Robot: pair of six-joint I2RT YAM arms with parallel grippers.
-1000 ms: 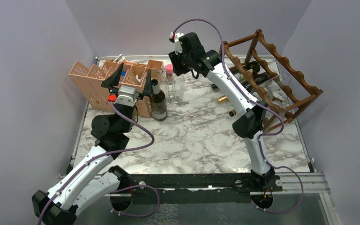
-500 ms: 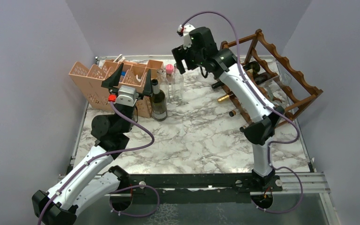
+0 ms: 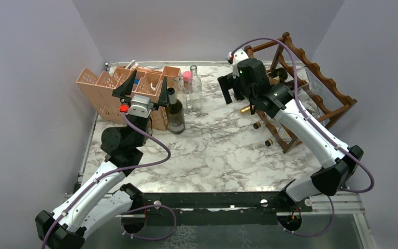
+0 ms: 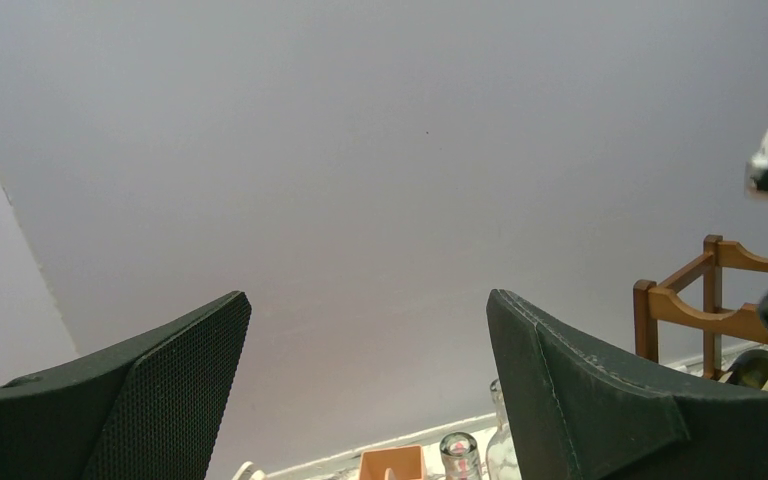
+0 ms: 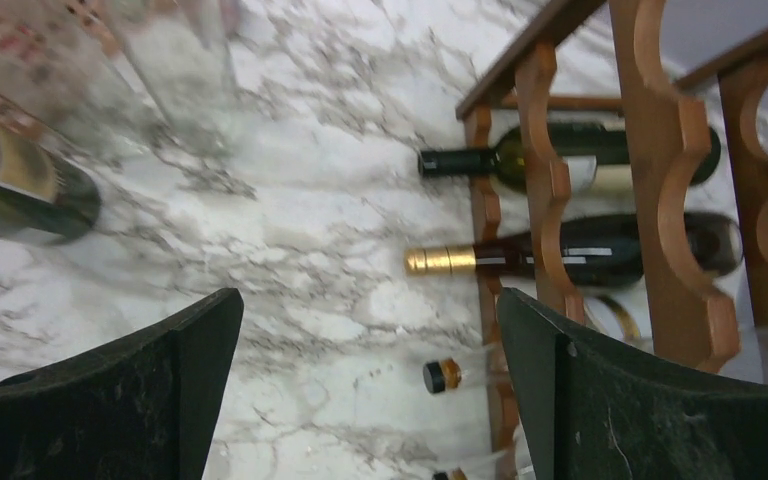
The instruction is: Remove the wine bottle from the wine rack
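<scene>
Over on the right, the arm has swung away from the clear bottle (image 3: 194, 88) standing at the back and come round to the rack (image 3: 321, 70), with its elbow now dropped low toward the table's near edge. The right pincer (image 3: 228, 89) has opened on the way; a second ago it was only about half open. I judge that one bottle is delivered and the arm is going back for another, so the task is part done.

Seen from the wrist, the right pincer (image 5: 370, 320) is spread wide, holds nothing and touches nothing. It hangs above the marble, looking at the rack's open end. The gold-capped bottle (image 5: 560, 255) lies on its side in the rack (image 5: 665, 150), neck poking out toward the pincer, with a dark-capped bottle (image 5: 520, 162) one slot beyond. Either looks reachable by the neck.

The left pincer (image 3: 144, 85) has not stirred: raised, spread wide, empty, by the green bottle (image 3: 175, 111).
</scene>
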